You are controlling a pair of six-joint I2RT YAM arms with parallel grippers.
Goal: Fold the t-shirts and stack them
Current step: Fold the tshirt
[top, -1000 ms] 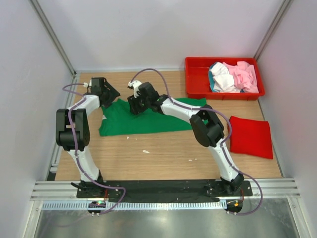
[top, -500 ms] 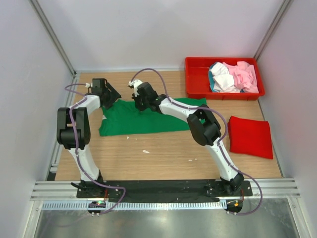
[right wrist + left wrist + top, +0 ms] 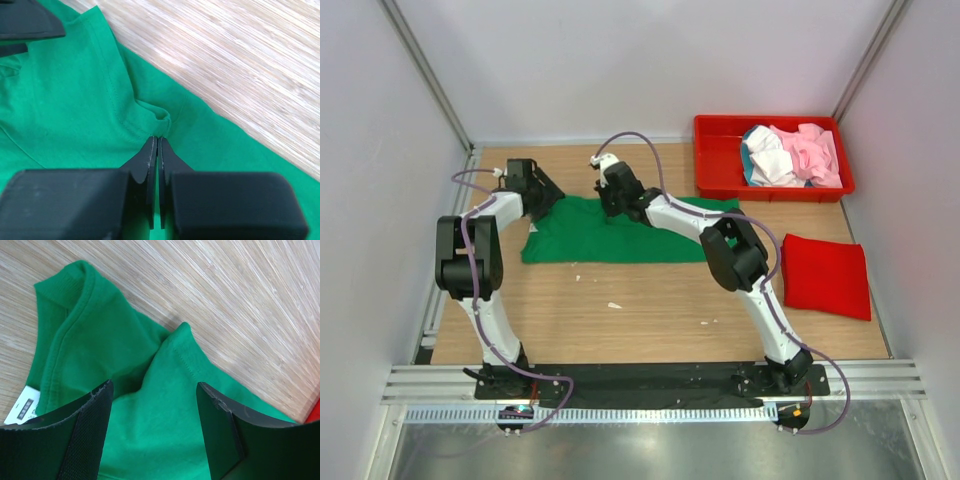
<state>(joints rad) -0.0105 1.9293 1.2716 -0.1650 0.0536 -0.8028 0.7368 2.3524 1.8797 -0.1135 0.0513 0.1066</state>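
Observation:
A bright green t-shirt (image 3: 610, 238) lies spread on the wooden table at the back left. My right gripper (image 3: 611, 203) (image 3: 157, 138) is shut on a small puckered fold of the green t-shirt (image 3: 65, 90) by a stitched hem, at its far edge. My left gripper (image 3: 542, 196) (image 3: 154, 389) stands open just over the green t-shirt (image 3: 100, 340), near its collar and a white label (image 3: 22, 407), with cloth below the gap. A folded red t-shirt (image 3: 827, 275) rests at the right. Pink (image 3: 812, 150), white (image 3: 770, 160) and teal (image 3: 747, 168) t-shirts are heaped in the tray.
A red plastic tray (image 3: 708, 150) sits at the back right corner. White walls close in the table on the left, back and right. Small white scraps (image 3: 613, 305) lie on the wood in front of the green shirt. Both arm bases stand at the near edge.
My right gripper has closed on the green shirt's far edge and moved toward the back, drawing the cloth flatter. The left gripper has stayed open in place.

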